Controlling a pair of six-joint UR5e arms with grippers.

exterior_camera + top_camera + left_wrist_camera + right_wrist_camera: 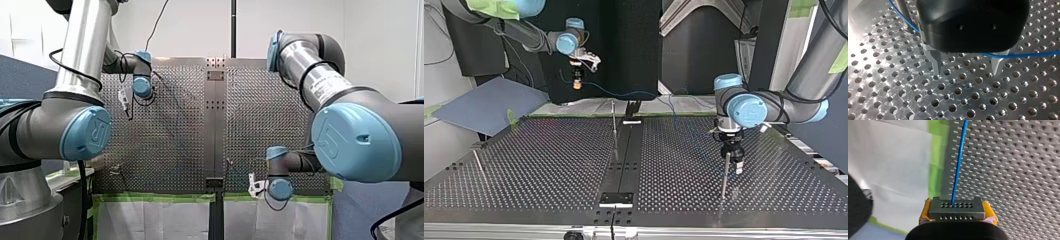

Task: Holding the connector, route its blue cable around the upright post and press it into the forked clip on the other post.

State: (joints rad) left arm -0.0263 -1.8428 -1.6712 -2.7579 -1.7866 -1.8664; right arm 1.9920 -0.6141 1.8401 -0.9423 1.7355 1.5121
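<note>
The connector sits pinched in the yellow-padded jaws of the right gripper, over the edge of the surface, with its blue cable running out across the holes. That cable also passes right by the spread, empty jaws of the left gripper, beside a thin post. I'd worry it snags there, or that a tug twists the connector loose.
</note>
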